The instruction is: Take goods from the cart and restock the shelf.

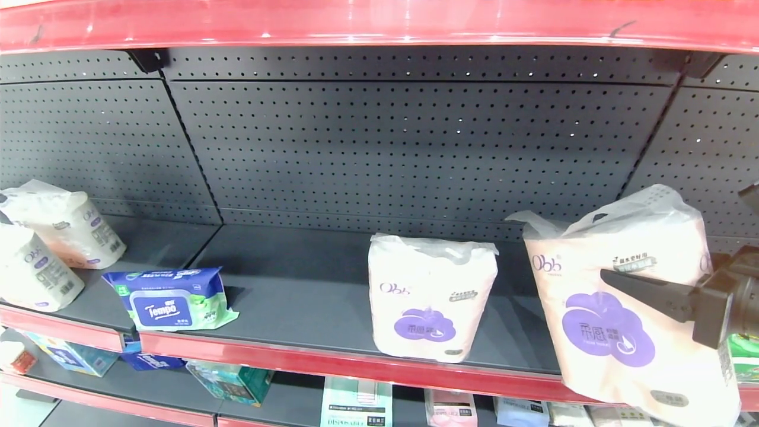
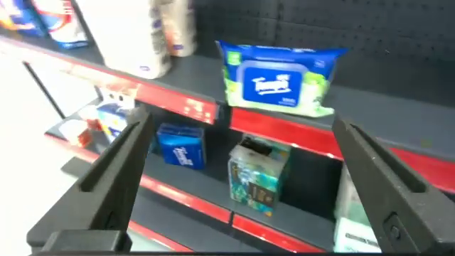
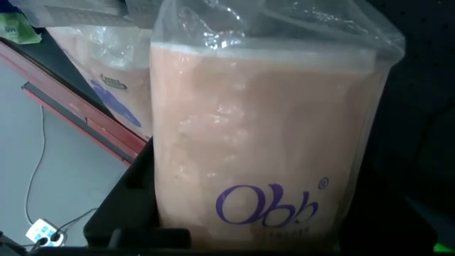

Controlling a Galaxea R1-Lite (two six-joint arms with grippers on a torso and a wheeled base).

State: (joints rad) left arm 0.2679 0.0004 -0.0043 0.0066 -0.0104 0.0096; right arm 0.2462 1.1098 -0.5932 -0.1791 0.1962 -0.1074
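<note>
**Held tissue pack at the shelf's front edge, right hand closed on it**

Head view. The right hand (image 1: 622, 281) is clamped on the tissue pack (image 1: 605, 344): one dark finger crosses the pack's printed face, while the other is hidden behind the pack. In the right wrist view the same pack (image 3: 263, 142) sits between the fingers of the right hand (image 3: 263, 235), its clear wrapper gathered at the top.

The pack's long axis is near upright, with the top leaning slightly toward 11 o'clock. Its lower part overlaps the red lip (image 1: 356, 365) of the shelf (image 1: 296, 296), so it appears to hang in front of the edge and not to stand on the shelf floor.

A standing pack (image 1: 430, 296) of the same kind is on the shelf at 9 o'clock from the held one, apart from it, with a strip of bare shelf between them. Bare shelf floor also lies at 12 o'clock from the held pack, toward the pegboard back (image 1: 415, 148).

Judged from this layout, the coming move carries the pack toward 12 o'clock over the lip, keeping its axis upright. The right arm is the nearer one and already bears the load.

The left hand (image 2: 240, 124) is spread wide and holds nothing. It faces the wet wipes pack (image 2: 279, 80), which lies at the shelf's front edge, at 9 o'clock from the standing pack (image 1: 172, 299).
</note>
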